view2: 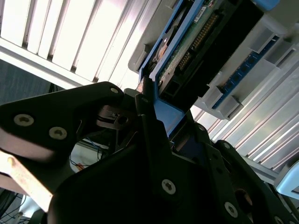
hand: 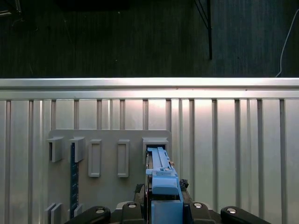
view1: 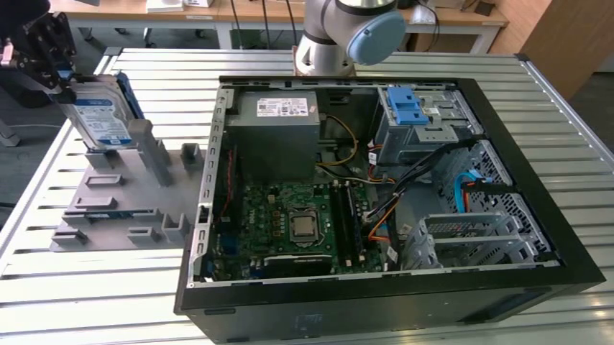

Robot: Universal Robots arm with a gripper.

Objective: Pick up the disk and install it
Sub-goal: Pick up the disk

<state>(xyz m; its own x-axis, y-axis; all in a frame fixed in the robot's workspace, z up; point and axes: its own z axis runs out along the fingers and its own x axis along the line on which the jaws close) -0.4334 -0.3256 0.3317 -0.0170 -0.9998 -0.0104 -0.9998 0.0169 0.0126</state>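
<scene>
The disk (view1: 101, 115) stands upright on edge at the exterior view's left, a silver drive with a blue-and-white label in a blue carrier. My gripper (view1: 57, 68) is shut on its upper edge. Its lower edge sits at a slot of the grey holder plate (view1: 125, 194); I cannot tell whether it still rests in it. In the second wrist view my black fingers (view2: 145, 121) clamp the blue carrier of the disk (view2: 205, 42). The first wrist view shows the disk (hand: 161, 179) edge-on above the holder (hand: 107, 140), with the gripper (hand: 163, 210) around it.
An open black computer case (view1: 537, 215) lies on the slatted metal table (view1: 96, 287). Inside are a metal drive bay with a blue latch (view1: 408, 108), a grey power supply (view1: 278, 118) and a green motherboard (view1: 298, 223). The arm's base (view1: 346, 36) stands behind the case.
</scene>
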